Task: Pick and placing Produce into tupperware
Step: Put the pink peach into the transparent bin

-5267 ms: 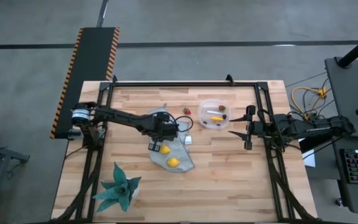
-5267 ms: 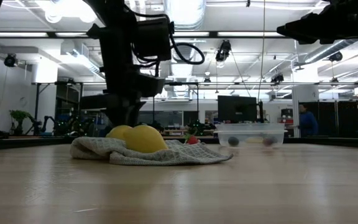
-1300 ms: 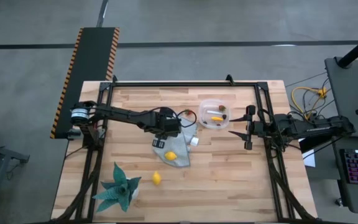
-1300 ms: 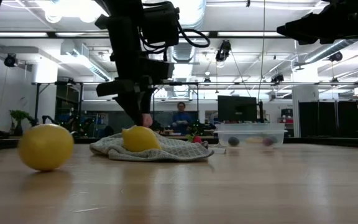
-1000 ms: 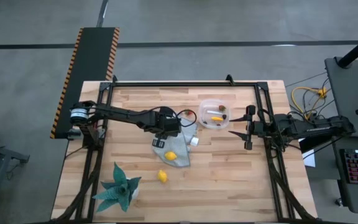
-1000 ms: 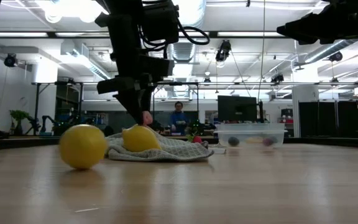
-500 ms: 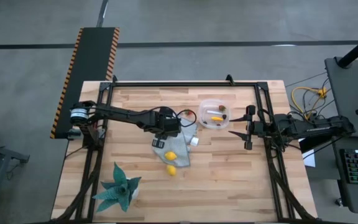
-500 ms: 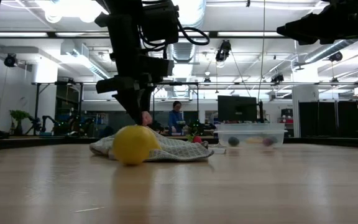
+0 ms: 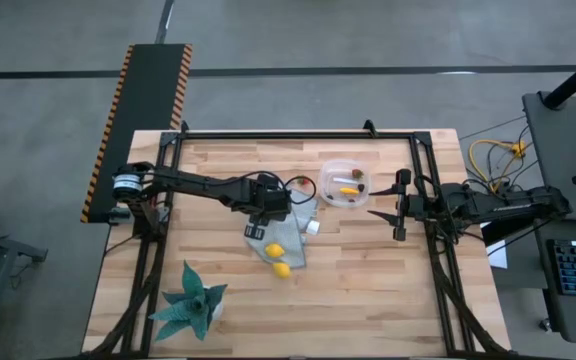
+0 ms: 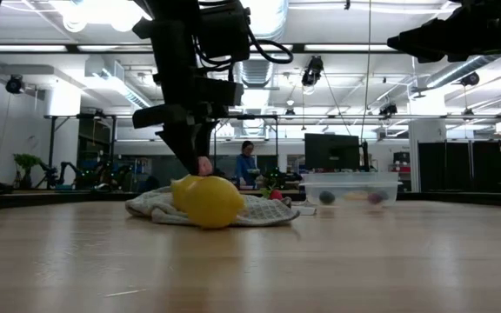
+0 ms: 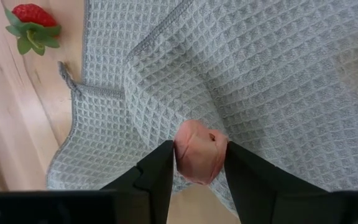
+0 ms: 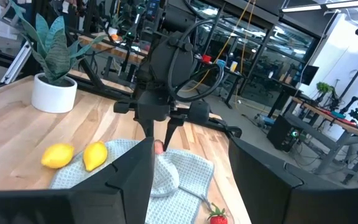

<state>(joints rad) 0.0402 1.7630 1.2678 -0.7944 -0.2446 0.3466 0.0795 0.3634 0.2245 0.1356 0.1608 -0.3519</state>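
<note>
One lemon (image 9: 279, 260) on grey cloth (image 9: 293, 235), another on table at its edge, left claw (image 11: 199, 163) above cloth pinching pink piece (image 11: 199, 151), right claw (image 9: 372, 212) spread beside tupperware (image 9: 346, 183), beyond cloth.

No legible text, label, brand, number or sign is showing in any view. The black panel (image 9: 136, 128) at the upper left of the high view is carrying only yellow-and-black hazard striping along its edges, without lettering. Screens in the room behind are showing nothing readable.
</note>
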